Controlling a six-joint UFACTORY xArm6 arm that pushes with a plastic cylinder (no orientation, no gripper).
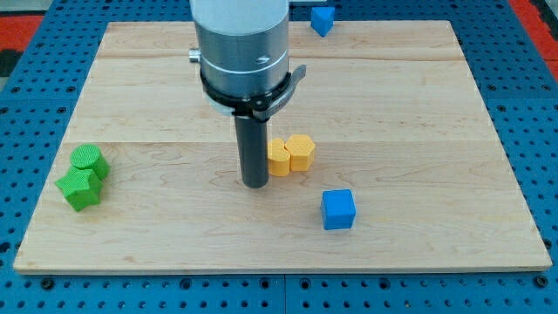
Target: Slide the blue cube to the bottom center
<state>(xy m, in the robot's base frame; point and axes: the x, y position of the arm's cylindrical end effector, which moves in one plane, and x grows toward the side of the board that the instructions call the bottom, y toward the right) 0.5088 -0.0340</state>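
A blue cube (pixel 338 209) sits on the wooden board (pixel 418 105) toward the view's bottom, a little right of centre. My tip (pixel 255 184) rests on the board to the left of the blue cube and slightly above it, with a gap between them. The rod stands just left of two yellow blocks and looks close to or touching the nearer one. A second blue block (pixel 323 19) lies at the view's top edge of the board, right of the arm.
Two yellow blocks, one heart-shaped (pixel 279 157) and one hexagonal (pixel 301 152), sit side by side right of the rod. Two green blocks, a cylinder (pixel 88 160) and a star-like one (pixel 79 188), sit at the view's left edge. The arm's grey body (pixel 241 48) hides the board's top centre.
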